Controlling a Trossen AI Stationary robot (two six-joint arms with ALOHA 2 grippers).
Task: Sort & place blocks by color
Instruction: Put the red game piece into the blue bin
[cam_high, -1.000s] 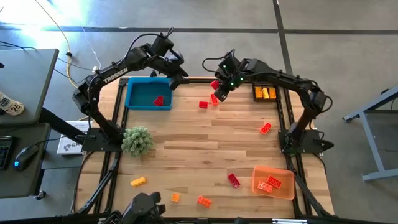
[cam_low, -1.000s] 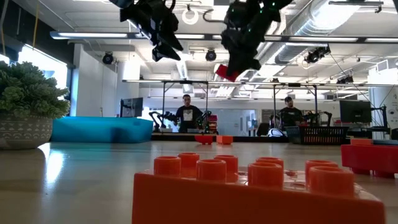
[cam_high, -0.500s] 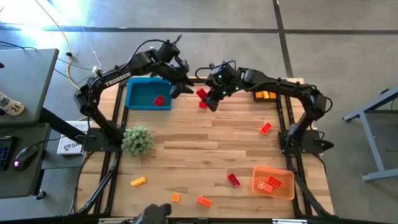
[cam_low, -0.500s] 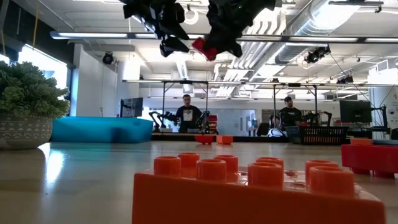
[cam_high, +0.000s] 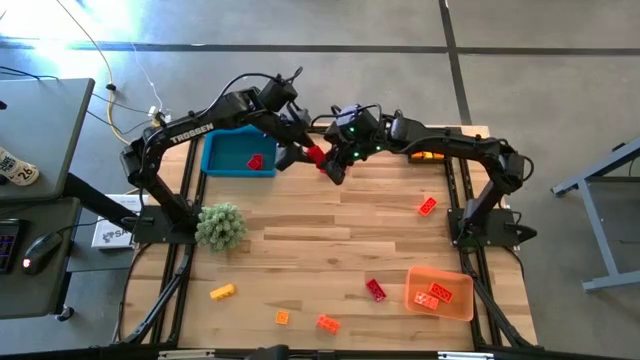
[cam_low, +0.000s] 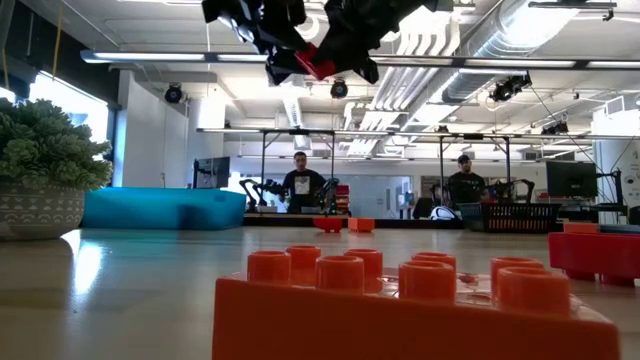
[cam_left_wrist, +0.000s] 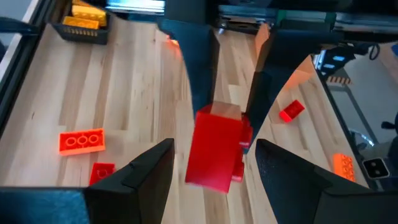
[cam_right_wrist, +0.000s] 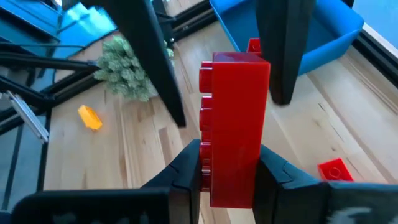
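High over the table's far middle, my right gripper (cam_high: 328, 163) is shut on a red block (cam_right_wrist: 233, 118). My left gripper (cam_high: 303, 152) faces it, open. Its two fingers (cam_left_wrist: 146, 171) stand on either side of the block's free end (cam_left_wrist: 214, 149), with gaps showing on both sides. In the low view the block (cam_low: 318, 62) hangs far above the table between the two grippers. Another red block (cam_high: 255, 161) lies in the blue tray (cam_high: 225, 152). Loose red and orange blocks (cam_high: 375, 290) lie on the table. My right gripper pinches the red block near one end (cam_right_wrist: 231, 177) between its two fingers, one on the studded face (cam_right_wrist: 205, 149) and one on the opposite face. The block sticks out past the fingertips toward my left gripper, lifted clear of the table.
A black basket (cam_high: 425, 153) with yellow blocks stands at the far right. An orange tray (cam_high: 440, 292) with blocks is near right. A green spiky plant (cam_high: 221, 226) sits at the left. Orange blocks (cam_high: 222, 292) (cam_high: 327, 323) lie near the front edge and a red block (cam_high: 427, 206) at the right.
My right gripper has carried the red block toward the table's left and has tipped more level. My left gripper has swung toward the table's right, still open. The two have met, and the block's free end now stands between the left fingers.
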